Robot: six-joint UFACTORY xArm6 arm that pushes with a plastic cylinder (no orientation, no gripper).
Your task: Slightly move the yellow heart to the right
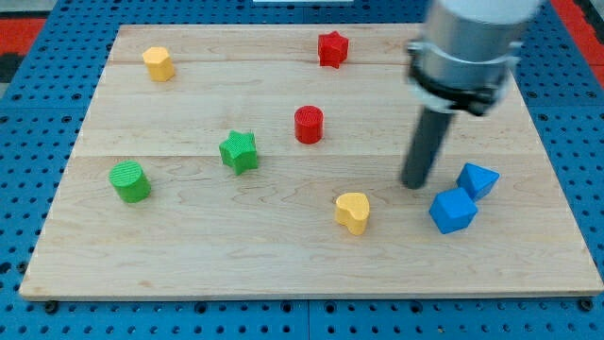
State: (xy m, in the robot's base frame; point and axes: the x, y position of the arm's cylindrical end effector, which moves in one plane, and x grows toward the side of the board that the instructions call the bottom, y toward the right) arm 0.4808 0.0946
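Pale wooden table [189, 255]: yellow plastic heart [353, 212] near its bottom edge, my tip [415, 182] up-right, apart; no claw shows.

Board [283, 255]: pale wood grain
Heart [353, 212]: yellow
Pentagon-like block [159, 63]: yellow
Star [332, 49]: red
Cylinder [309, 125]: red
Star [239, 151]: green
Cylinder [129, 181]: green
Cube [453, 211]: blue
Wedge [478, 179]: blue
Rod [427, 146]: dark grey

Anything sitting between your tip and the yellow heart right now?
No. In the camera view, only bare board lies between my tip and the yellow heart. The blue blocks sit on my tip's other side, toward the view's right.
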